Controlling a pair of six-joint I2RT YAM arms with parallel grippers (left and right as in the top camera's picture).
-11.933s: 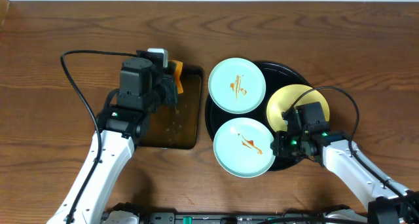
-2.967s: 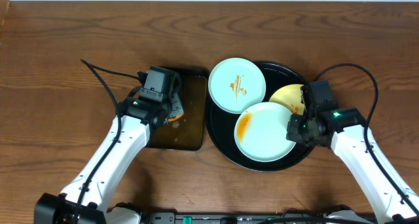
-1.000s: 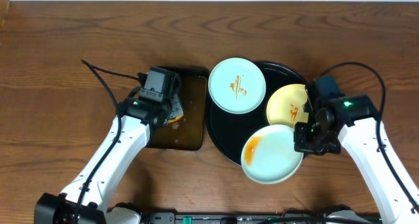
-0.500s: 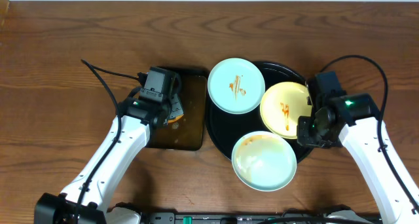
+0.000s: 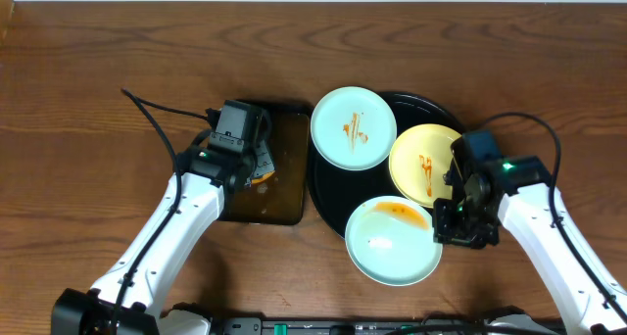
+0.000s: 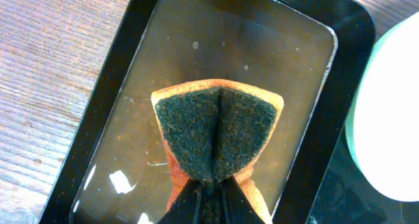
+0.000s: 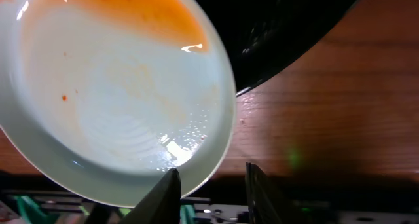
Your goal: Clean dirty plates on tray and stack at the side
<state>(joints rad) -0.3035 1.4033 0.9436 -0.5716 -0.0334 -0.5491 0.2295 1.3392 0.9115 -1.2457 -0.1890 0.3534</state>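
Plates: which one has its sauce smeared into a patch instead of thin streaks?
The near mint plate, overhanging the tray beside the right gripper. The far mint plate and the yellow plate carry thin streaks.

Lit brightly and evenly from above in the overhead view, sharp edge to edge, with faint soft shadows on the wooden surface (image 5: pixel 78 80). Glints white on the wet mint plate (image 7: pixel 118 119) and on the water in the rectangular tray (image 6: pixel 347 27). Darkens and blurs toward the right wrist view's bottom edge.
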